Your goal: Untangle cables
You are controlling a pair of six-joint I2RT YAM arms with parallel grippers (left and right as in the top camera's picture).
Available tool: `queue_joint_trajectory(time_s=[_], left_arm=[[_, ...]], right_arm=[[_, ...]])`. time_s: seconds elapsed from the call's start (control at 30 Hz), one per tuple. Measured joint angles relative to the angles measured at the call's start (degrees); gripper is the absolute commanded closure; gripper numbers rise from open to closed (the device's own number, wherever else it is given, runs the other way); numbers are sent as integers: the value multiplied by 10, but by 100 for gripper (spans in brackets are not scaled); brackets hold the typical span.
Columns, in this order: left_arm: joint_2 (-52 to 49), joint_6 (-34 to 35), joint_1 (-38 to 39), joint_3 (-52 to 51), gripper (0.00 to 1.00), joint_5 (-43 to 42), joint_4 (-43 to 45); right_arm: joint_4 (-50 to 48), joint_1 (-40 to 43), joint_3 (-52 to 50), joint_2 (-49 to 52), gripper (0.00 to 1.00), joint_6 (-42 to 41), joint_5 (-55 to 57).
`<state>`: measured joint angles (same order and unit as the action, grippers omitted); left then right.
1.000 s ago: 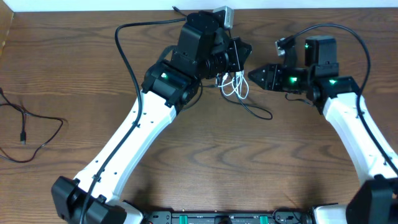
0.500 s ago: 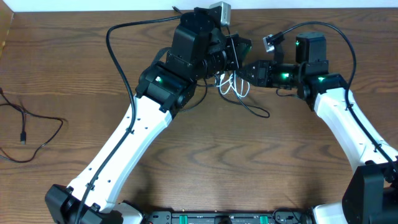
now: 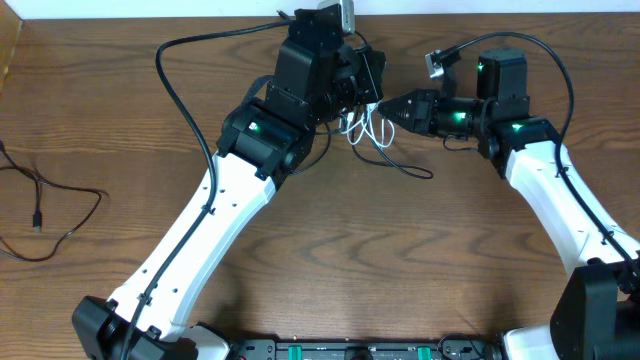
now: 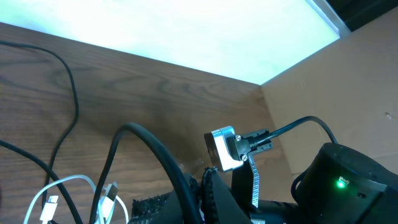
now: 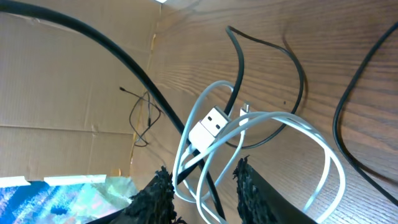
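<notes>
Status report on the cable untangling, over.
Left gripper shut on black cable. Right gripper open, astride the white cable's loops. Black cable threaded through the loops; second black cable lies apart, far left.

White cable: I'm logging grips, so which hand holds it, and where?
Neither: left hand, shut, pinches the black cable that the white loops hang on; exact spot hidden. Right hand has its jaws straddling the loops, not closed.

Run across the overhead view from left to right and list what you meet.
Thin black cable lying loose by the left edge → left arm → white cable, looped → right arm. The fingers of both arms and the black cable under the white loops overlap there, so they are left out.
</notes>
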<state>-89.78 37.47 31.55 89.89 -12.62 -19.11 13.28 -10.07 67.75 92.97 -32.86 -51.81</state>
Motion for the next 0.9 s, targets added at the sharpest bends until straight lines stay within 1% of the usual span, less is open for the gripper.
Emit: queue_joint_trajectory(time_s=[0.13, 0.33, 0.4, 0.6, 0.9], left_arm=[[0, 0, 0, 0, 92, 6, 0], [0, 2, 0, 0, 92, 8, -1], [0, 2, 0, 0, 92, 8, -4], [0, 2, 0, 0, 92, 8, -13], [0, 14, 0, 0, 92, 8, -13]], right_arm=[[-2, -16, 0, 0, 65, -13, 7], [-3, -59, 0, 0, 66, -32, 47], [-5, -67, 0, 0, 70, -39, 62], [-7, -67, 0, 0, 75, -52, 94], [-7, -76, 0, 0, 85, -55, 109]])
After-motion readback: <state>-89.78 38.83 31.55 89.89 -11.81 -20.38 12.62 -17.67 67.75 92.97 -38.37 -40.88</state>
